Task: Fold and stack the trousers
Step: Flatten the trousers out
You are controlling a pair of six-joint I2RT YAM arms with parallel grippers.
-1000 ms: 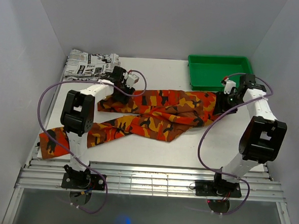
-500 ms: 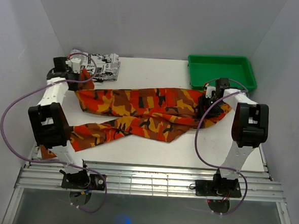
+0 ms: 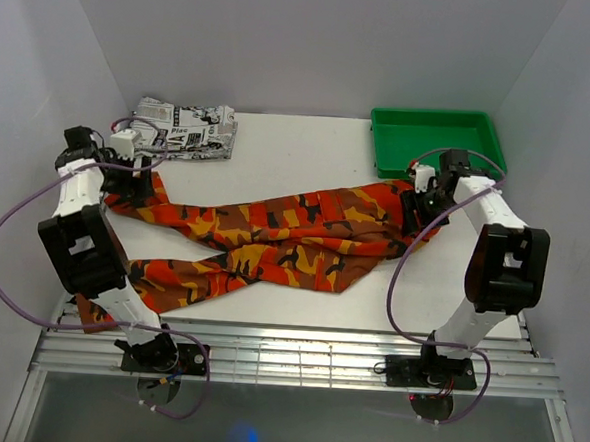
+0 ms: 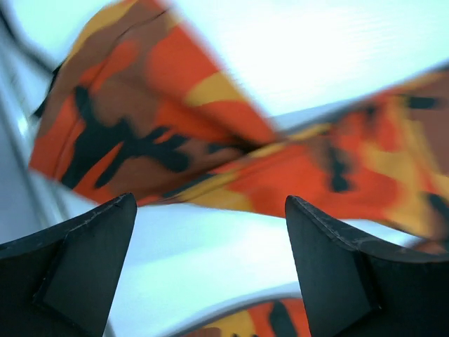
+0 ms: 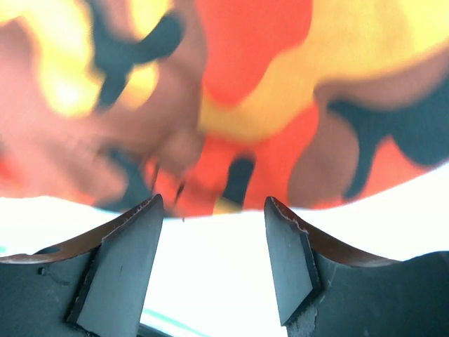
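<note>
Trousers [image 3: 274, 235] lie ungripped; left end effector [image 4: 210, 202] and right end effector [image 5: 214, 201] gape.

Trousers [image 3: 274, 235]: soft matt cloth, creased. Desk [image 3: 310, 147]: smooth, matt white. Tray [image 3: 435, 139] beyond the trousers: glossy green plastic. Left pincer [image 4: 210, 203] fingers [image 4: 77, 267]: matt black, faintly grainy.

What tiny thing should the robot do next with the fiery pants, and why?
Probably lower the left gripper and pinch the leg end of the trousers right in front of it. Both it and the right gripper are open and hold nothing, and the trousers lie spread long across the table, not folded.
</note>
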